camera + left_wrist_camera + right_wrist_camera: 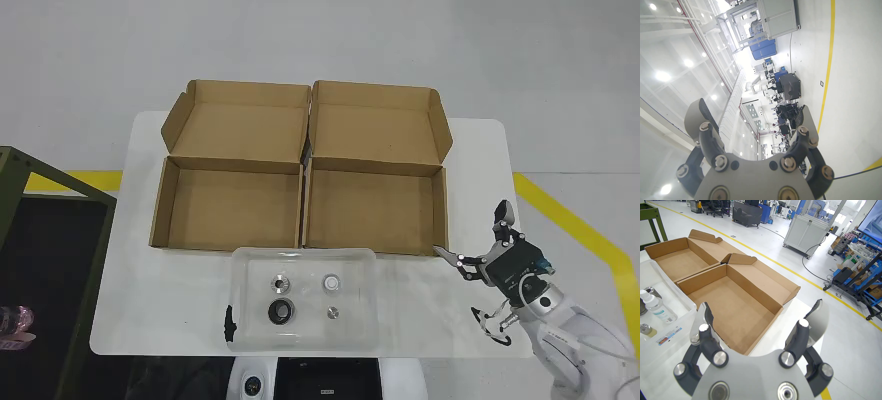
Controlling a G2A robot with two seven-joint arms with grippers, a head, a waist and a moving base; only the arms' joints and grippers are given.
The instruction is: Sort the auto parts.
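Observation:
A clear plastic bin [245, 262] stands at the table's front and holds a metal cylinder [279, 283], a black ring [281, 312], a small metal part [333, 312] and a white-capped bottle [332, 284]. Behind it two open cardboard boxes sit side by side, the left box [230, 208] and the right box [375, 212], both with nothing inside. My right gripper [474, 232] hovers open and empty off the right box's near right corner. In the right wrist view that gripper [762, 307] looks over the right box [738, 306] and the bin [690, 305]. My left gripper [751, 109] is open, empty, and points up into the room.
The boxes' lids [375, 125] lie folded back toward the table's far edge. A green-framed cart [40, 200] stands left of the table. Bare white tabletop [470, 160] lies right of the boxes.

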